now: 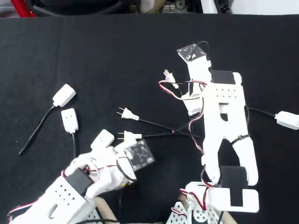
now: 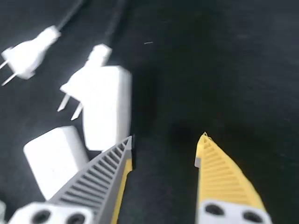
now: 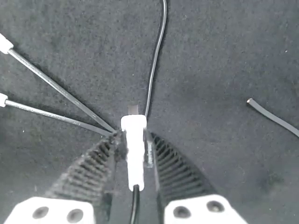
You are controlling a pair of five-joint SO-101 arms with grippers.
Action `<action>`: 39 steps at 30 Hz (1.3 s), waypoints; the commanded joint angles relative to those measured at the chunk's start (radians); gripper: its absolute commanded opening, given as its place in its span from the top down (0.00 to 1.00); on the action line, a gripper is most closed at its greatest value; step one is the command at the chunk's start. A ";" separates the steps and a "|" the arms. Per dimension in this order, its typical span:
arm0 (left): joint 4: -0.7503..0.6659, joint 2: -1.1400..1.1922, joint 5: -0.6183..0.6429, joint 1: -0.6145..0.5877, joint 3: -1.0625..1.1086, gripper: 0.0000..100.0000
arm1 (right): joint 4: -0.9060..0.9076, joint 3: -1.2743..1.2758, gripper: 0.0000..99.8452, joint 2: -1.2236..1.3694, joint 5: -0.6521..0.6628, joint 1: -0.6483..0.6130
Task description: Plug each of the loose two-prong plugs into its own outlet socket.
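My right gripper (image 3: 134, 139) is shut on a small white two-prong plug (image 3: 133, 161), held a little above the black table; in the high view this plug (image 1: 167, 74) is at centre, towards the back. My left gripper (image 2: 163, 144) stands open, low over the table. Just off one finger lie a white plug (image 2: 96, 100) with its two prongs showing and a white outlet socket block (image 2: 51, 158). A second loose plug (image 2: 25, 56) lies farther off. From above, these two plugs (image 1: 128, 136) (image 1: 127, 113) lie side by side near the left gripper (image 1: 122, 145).
Two more white sockets (image 1: 64, 94) (image 1: 70, 119) lie at the left with black cords, one (image 1: 102, 139) next to the left arm, and another (image 1: 287, 120) at the right edge. Black cables (image 1: 161, 128) cross the table's middle. The black cloth (image 1: 107, 51) covers the table.
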 commanded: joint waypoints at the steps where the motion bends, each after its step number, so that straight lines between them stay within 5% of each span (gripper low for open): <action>1: -0.006 -0.005 0.015 0.076 -0.007 0.78 | -0.014 -0.047 0.99 -0.004 0.009 0.008; 5: 0.002 -0.006 0.014 0.071 -0.019 0.78 | -0.014 -0.047 0.99 -0.004 0.009 0.008; 11: -0.025 -0.006 0.014 -0.179 -0.274 0.78 | -0.011 -0.047 0.99 -0.004 0.028 0.008; 18: -0.463 0.006 0.021 -0.311 -0.131 0.78 | -0.015 -0.031 0.99 -0.012 0.034 0.008; 25: -0.690 0.006 -0.051 -0.349 0.183 0.78 | -0.015 -0.031 0.99 -0.007 0.035 0.008; 30: -0.672 0.003 -0.058 -0.378 0.225 0.78 | -0.015 -0.031 0.99 -0.004 0.032 0.008; 39: -0.301 -0.005 -0.064 -0.173 0.101 0.78 | -0.037 -0.015 0.99 -0.005 0.034 0.008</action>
